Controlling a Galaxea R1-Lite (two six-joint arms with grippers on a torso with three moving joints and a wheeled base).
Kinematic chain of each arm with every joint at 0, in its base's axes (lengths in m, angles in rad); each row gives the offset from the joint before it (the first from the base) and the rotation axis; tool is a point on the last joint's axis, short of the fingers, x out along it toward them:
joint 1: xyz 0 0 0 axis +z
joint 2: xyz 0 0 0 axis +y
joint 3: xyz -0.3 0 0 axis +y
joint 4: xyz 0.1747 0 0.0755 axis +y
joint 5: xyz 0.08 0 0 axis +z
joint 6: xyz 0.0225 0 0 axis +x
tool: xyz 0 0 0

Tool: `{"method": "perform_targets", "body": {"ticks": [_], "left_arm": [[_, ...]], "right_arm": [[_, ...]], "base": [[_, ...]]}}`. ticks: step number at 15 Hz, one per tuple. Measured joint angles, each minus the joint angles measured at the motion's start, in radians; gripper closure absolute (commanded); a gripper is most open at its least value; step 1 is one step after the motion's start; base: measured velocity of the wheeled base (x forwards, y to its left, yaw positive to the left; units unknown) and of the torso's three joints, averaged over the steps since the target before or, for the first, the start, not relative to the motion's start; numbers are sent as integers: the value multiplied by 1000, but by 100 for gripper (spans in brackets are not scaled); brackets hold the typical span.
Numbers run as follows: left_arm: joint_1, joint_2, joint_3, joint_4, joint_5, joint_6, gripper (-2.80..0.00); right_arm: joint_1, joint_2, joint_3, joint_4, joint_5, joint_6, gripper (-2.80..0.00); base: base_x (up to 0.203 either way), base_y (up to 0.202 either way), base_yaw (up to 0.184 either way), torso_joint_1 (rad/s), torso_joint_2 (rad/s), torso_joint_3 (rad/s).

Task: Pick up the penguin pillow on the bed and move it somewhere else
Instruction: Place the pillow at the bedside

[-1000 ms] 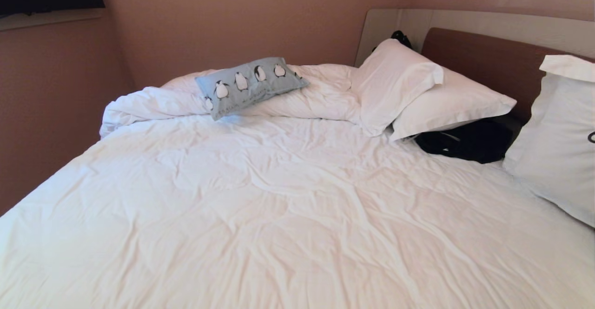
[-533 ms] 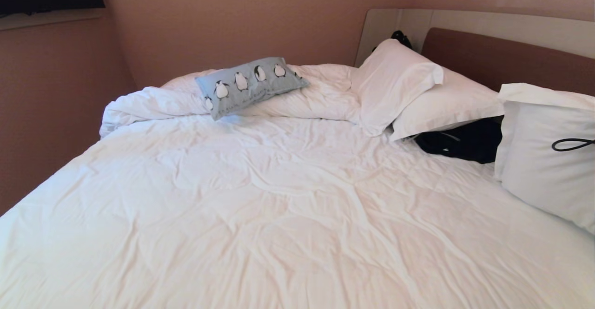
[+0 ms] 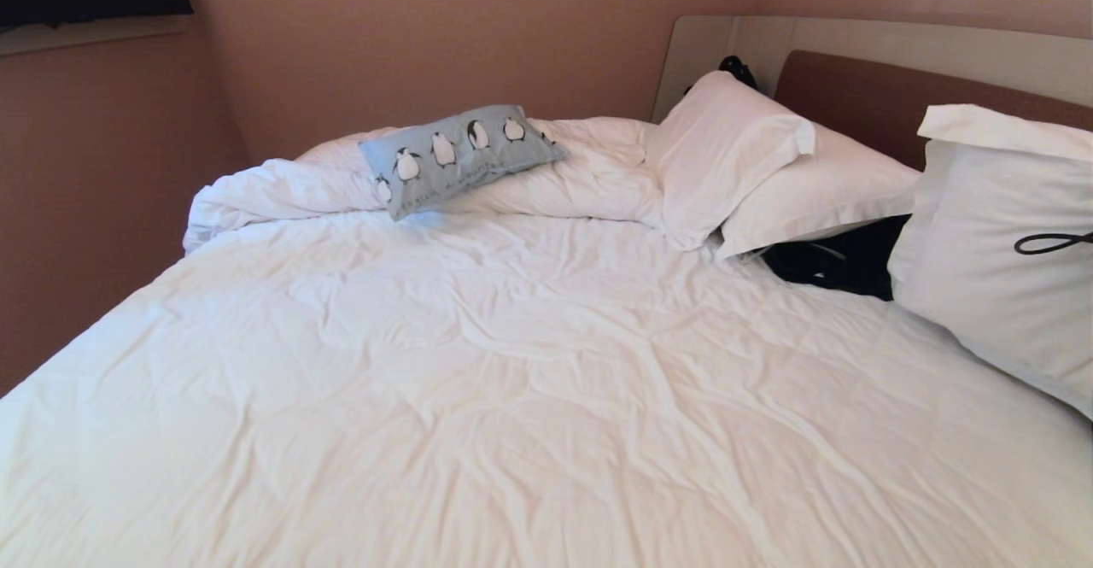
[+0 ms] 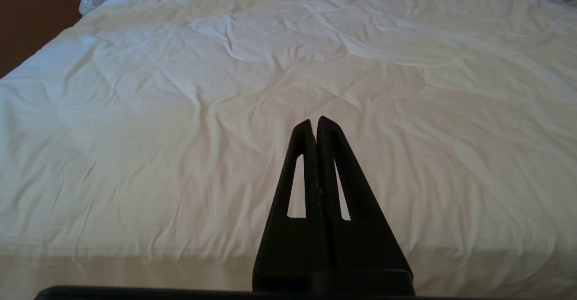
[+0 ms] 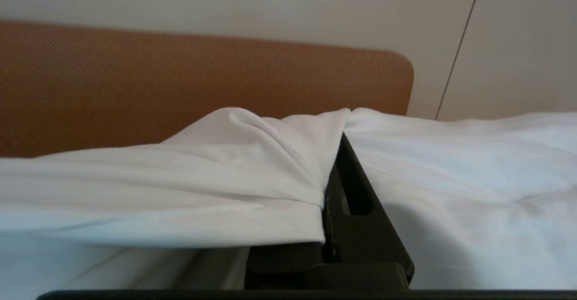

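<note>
Three pillows: all white, in the right half of the head view; two lean together against the headboard [image 3: 862,98], the third white pillow [image 3: 990,252] stands at the right edge of the frame
Penguin pillow [image 3: 461,156]: upper centre-left of the head view, lying tilted on the bunched ridge of duvet [image 3: 282,192], well apart from both grippers
Bed [image 3: 512,380]: rumpled white cover fills the lower two thirds of the head view
Dark bag [image 3: 832,265]: between the leaning pillows and the white pillow at right, partly hidden
Right gripper [image 5: 336,164]: fingers clamped tight on a fold of the white pillow's cover, brown headboard behind it in the upper half of its wrist view
Left gripper [image 4: 314,122]: fingers pressed together, nothing between them, low centre of its wrist view, above the bare duvet
Black cable loop [image 3: 1050,243]: sticks out in front of the white pillow at the right edge
</note>
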Motion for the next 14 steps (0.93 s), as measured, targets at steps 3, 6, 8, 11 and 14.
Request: {"method": "perform_targets", "body": {"ticks": [3,6,8,11,14], "left_arm": [[0,0,0,0,0,0,0],[0,0,0,0,0,0,0],[0,0,0,0,0,0,0],[0,0,0,0,0,0,0],[0,0,0,0,0,0,0]], "right_arm": [[10,-30,-1,17,6,-1,0],[19,-16,-1,54,12,0,0],[40,27,-1,76,28,-1,0],[91,112,-1,77,69,-10,-280],[115,135,1,41,102,-14,-280]], "base": [[0,0,0,0,0,0],[0,0,0,0,0,0],[0,0,0,0,0,0],[0,0,0,0,0,0],[0,0,0,0,0,0]]}}
